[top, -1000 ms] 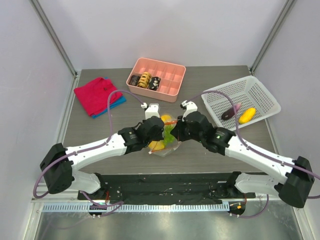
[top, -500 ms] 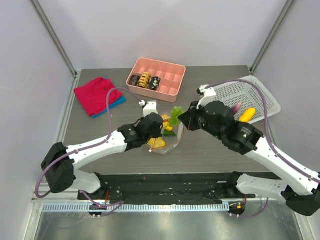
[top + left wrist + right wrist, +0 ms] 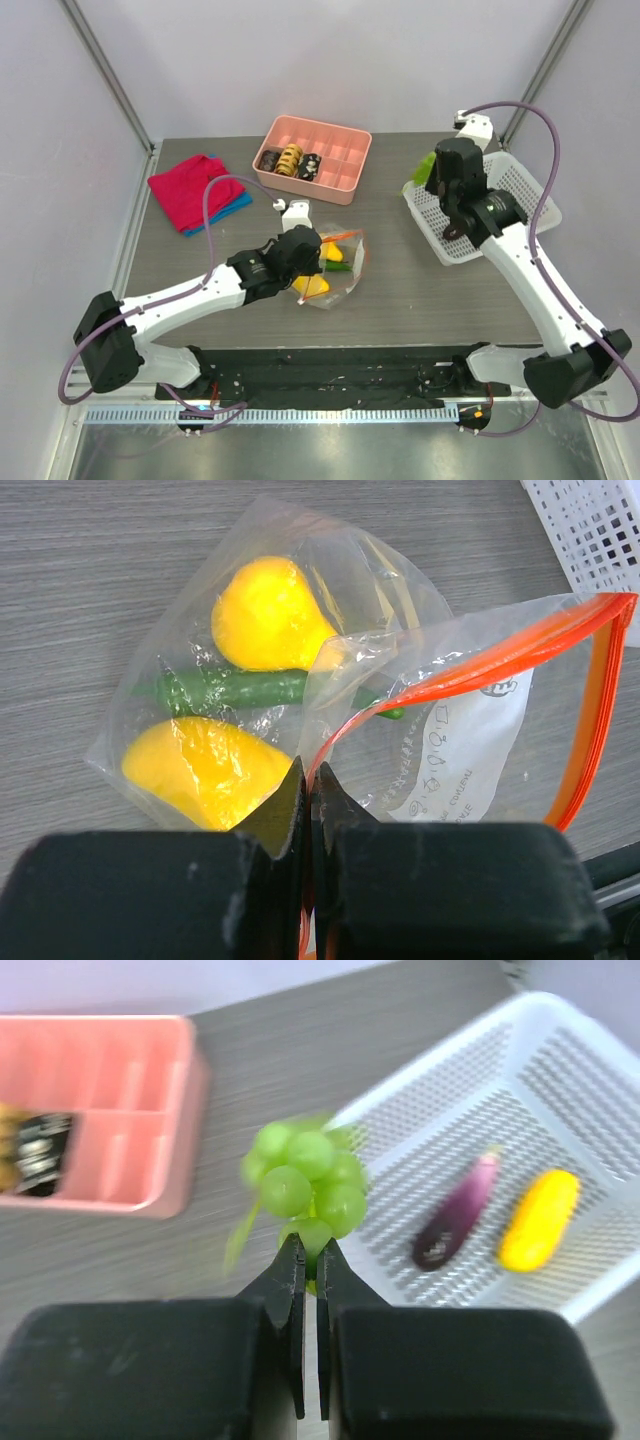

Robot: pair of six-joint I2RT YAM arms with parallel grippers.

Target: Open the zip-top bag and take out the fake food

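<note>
The clear zip-top bag lies open mid-table, its orange-red zipper strip gaping. My left gripper is shut on the bag's rim. Inside the bag are two yellow pieces and a long green vegetable. My right gripper is shut on the green grapes and holds them in the air at the back-left corner of the white basket. In the basket lie a purple eggplant and a yellow piece.
A pink compartment tray with brown pastry-like pieces stands at the back centre and shows in the right wrist view. A red folded cloth over a blue one lies at the back left.
My right gripper has carried the green grapes up and to the right, from the bag's mouth to the white basket's edge. My left gripper has kept its hold on the bag.
</note>
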